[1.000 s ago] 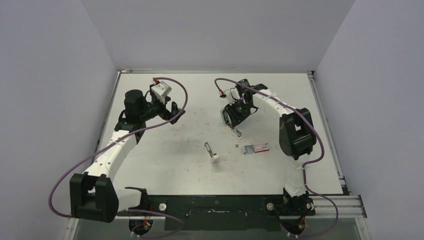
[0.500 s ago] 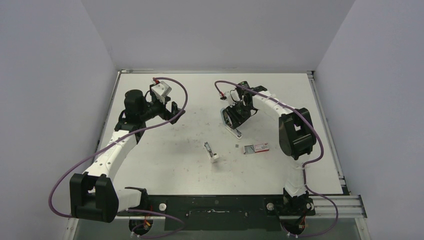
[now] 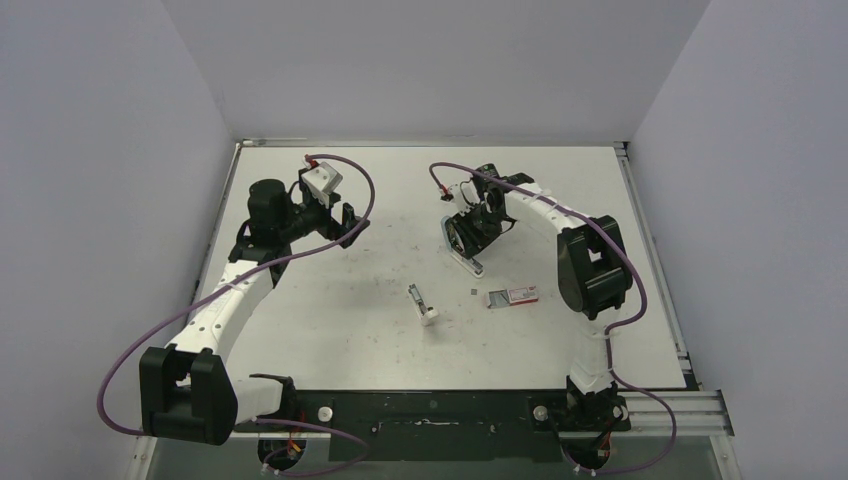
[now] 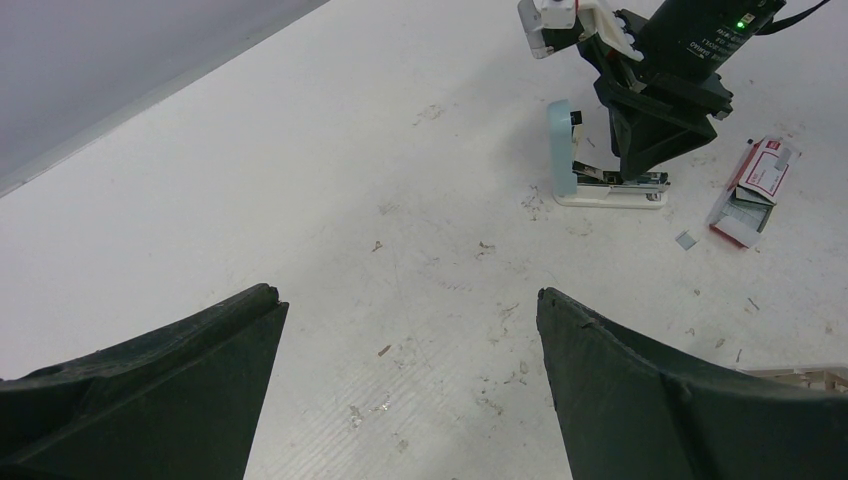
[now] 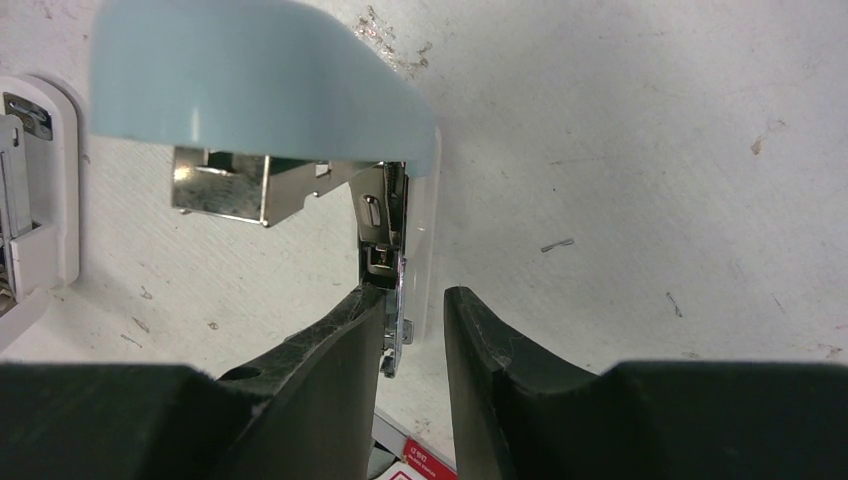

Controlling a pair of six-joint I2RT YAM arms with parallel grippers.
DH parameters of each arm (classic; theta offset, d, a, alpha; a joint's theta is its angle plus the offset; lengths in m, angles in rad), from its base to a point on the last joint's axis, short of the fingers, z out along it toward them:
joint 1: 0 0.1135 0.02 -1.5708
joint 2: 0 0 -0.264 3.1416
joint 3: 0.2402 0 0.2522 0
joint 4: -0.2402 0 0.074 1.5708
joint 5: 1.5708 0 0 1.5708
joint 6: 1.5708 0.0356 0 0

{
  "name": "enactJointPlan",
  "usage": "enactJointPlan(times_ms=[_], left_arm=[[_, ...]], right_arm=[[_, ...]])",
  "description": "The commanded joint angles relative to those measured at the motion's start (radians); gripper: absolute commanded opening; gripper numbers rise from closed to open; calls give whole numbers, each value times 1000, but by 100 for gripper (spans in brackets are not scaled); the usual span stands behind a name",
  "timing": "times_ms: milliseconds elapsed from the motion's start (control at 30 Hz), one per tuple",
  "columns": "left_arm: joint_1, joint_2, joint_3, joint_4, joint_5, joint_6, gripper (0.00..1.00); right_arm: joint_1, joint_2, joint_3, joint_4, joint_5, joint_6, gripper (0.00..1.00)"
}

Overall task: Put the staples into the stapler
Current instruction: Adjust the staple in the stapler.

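2 arms stand over the scuffed white table [image 3: 330,330]. In the top view, the left gripper [image 3: 350,222] hangs in the upper left of the frame. It holds nothing, and its wrist view shows both dark fingers spread wide over bare tabletop.

The right gripper [image 5: 412,295] is just right of centre in the upper half of the top view, reaching down onto the light-blue and white plastic stapler [image 4: 600,180]. In the left wrist view the stapler is open, with its blue lid upright at the left end and its white base flat on the table with the silvery rail exposed. In the right wrist view the 2 fingers are drawn close together. Their tips are at the metal mechanism, below the raised pale blue lid and clear of it.

The small flat red-and-white cardboard box [image 3: 512,296] lies on the table below and right of the stapler, well apart from it. A pale grey inner part shows at its left end.

1 tiny silvery-grey strip of staples [image 3: 473,293] lies just left of the box, separate from both box and stapler.

Further left, near the frame's centre, lies a small elongated white and silver piece [image 3: 422,303]. It is too small to identify.
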Motion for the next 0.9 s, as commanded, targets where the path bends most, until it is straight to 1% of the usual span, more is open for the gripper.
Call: enactJointPlan(times_ms=[0, 133, 867], left_arm=[[6, -22, 26, 17, 2, 15, 97], [6, -22, 27, 17, 2, 15, 97], [7, -19, 34, 12, 2, 18, 97]], right_arm=[[-13, -45, 9, 23, -49, 11, 30], [-22, -56, 20, 27, -77, 17, 30], [-20, -21, 21, 53, -53, 29, 29]])
